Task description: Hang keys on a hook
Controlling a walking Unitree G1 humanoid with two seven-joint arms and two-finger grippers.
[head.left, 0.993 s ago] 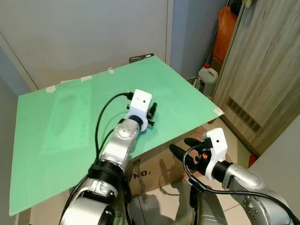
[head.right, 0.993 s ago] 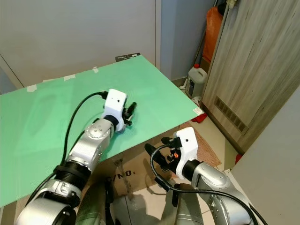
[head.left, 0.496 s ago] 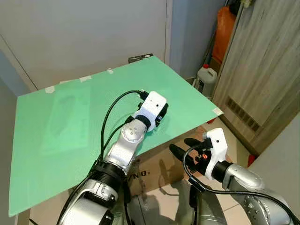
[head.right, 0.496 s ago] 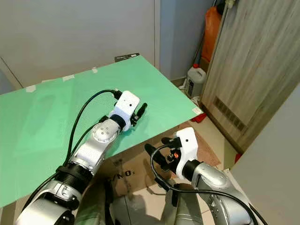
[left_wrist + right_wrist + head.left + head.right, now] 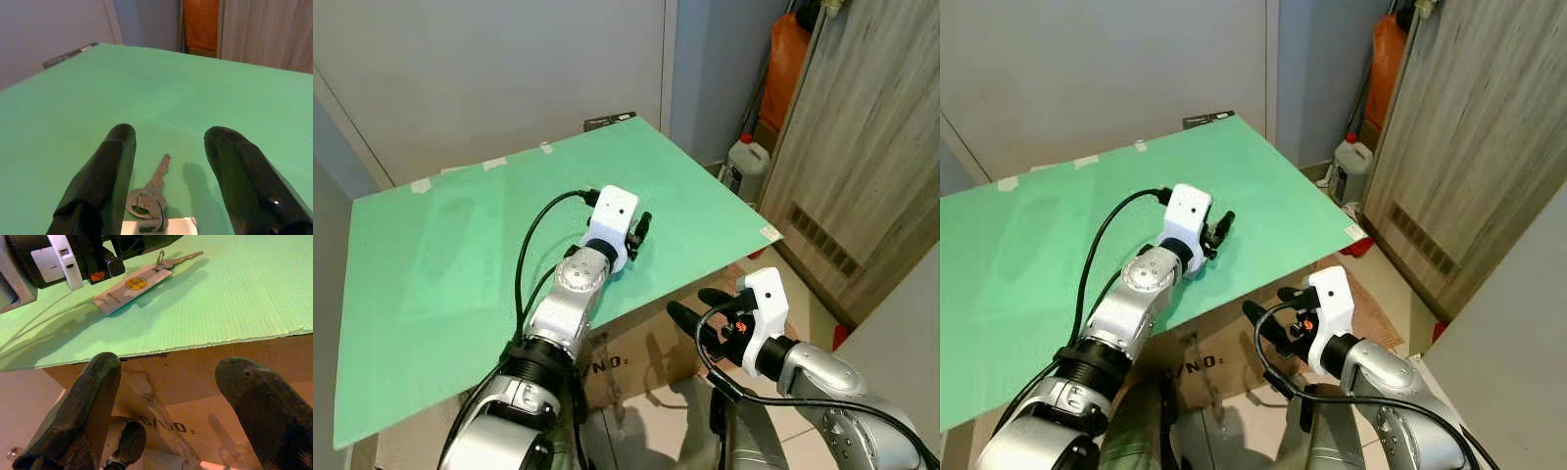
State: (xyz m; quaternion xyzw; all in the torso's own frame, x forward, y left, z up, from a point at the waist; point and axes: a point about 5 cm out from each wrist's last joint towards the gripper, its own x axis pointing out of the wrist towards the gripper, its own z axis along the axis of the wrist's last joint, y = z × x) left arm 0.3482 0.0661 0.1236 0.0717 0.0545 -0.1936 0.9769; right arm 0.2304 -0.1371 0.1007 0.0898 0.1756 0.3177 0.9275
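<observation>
left gripper [image 5: 640, 231]: out over the green board [image 5: 460, 255], toward its right side, fingers spread apart and holding nothing. In the left wrist view the two black fingers [image 5: 105, 171] sit either side of the key, not touching it as far as I can see.

keys [image 5: 149, 196]: one metal key on a ring, lying flat on the green board right under the left gripper, blade pointing away from the wrist. The ring hooks onto a white tag [image 5: 131, 288] with a round yellow logo, also flat on the board, near the front edge.

right gripper [image 5: 697, 305]: hanging low, off the right front corner of the board, in front of the cardboard box [image 5: 641, 357]. Fingers wide apart, nothing in them.

green board: big mint-green corrugated sheet lying on the cardboard box, taped at the far edge, tilted a bit in the head view.

background: a white jug with a red cap [image 5: 745, 164] on the floor at far right, next to a wood-grain cabinet [image 5: 862, 147], with something orange [image 5: 784, 59] in the far corner behind it.
</observation>
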